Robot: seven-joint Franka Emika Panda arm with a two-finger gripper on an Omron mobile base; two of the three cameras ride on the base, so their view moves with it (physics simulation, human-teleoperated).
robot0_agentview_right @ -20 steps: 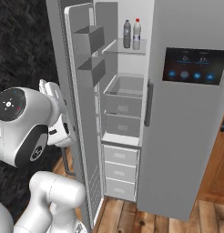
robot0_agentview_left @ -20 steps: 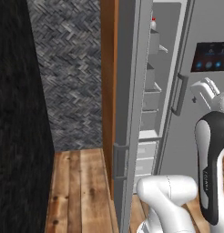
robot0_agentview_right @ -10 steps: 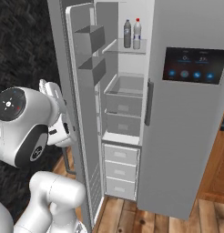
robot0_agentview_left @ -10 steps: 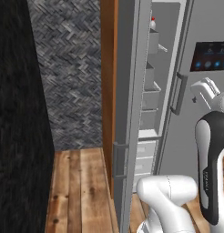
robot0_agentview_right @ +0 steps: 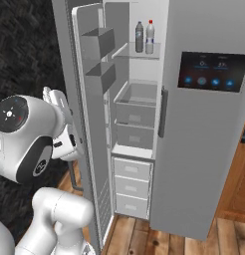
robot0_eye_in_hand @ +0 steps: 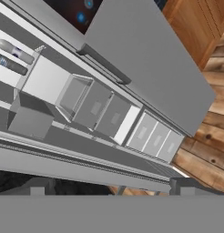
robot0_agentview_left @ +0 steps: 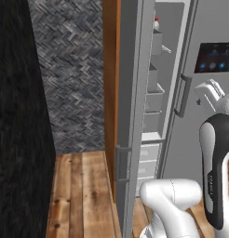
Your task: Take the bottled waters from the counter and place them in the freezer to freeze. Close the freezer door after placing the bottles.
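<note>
Dark herringbone-tiled wall (robot0_agentview_left: 72,69), wooden plank floor (robot0_agentview_left: 81,195), brown wooden side panel (robot0_agentview_left: 111,69), black speckled wall (robot0_agentview_left: 18,116)

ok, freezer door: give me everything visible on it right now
The freezer door is a tall flat grey panel, swung wide open to the left of the compartment and seen nearly edge-on in the left base view. Its inner face carries grey bins, one near the top and another just below, with a ribbed strip lower down. A bar handle shows on its outer side. Nothing grips it; the white arm sits in front of the fridge.

Touchscreen panel (robot0_agentview_right: 210,71), wood floor (robot0_agentview_left: 81,195), herringbone wall (robot0_agentview_left: 70,74)
</note>
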